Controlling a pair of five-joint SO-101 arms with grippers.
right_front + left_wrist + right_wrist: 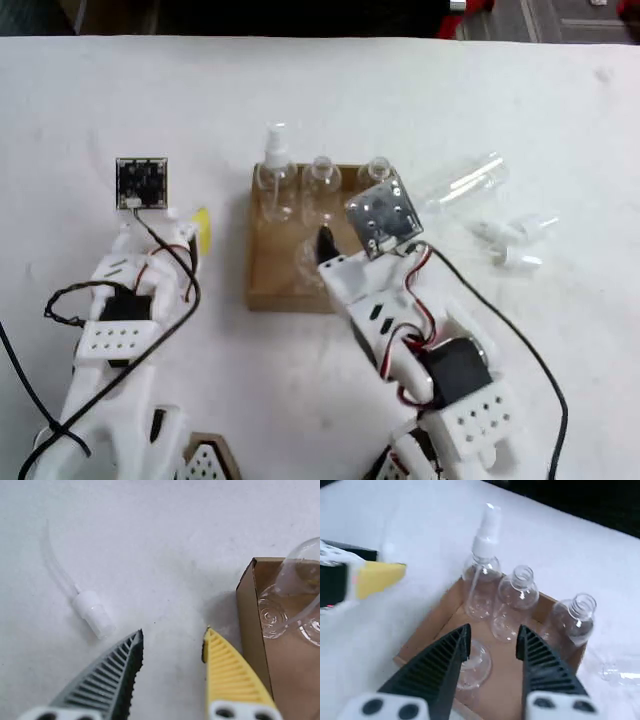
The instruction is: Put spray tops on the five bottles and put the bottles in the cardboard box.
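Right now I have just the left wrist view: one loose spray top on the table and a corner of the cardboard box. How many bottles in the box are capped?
Observer: One that I can see. Three stand in a row in the cardboard box: the capped bottle and two open-necked bottles.
Operator: Any bottle outside?
Observer: Yes, a clear bottle lies on its side on the table, to the box's right in the high view.
Operator: More loose tops?
Observer: Two spray tops lie beside that bottle.
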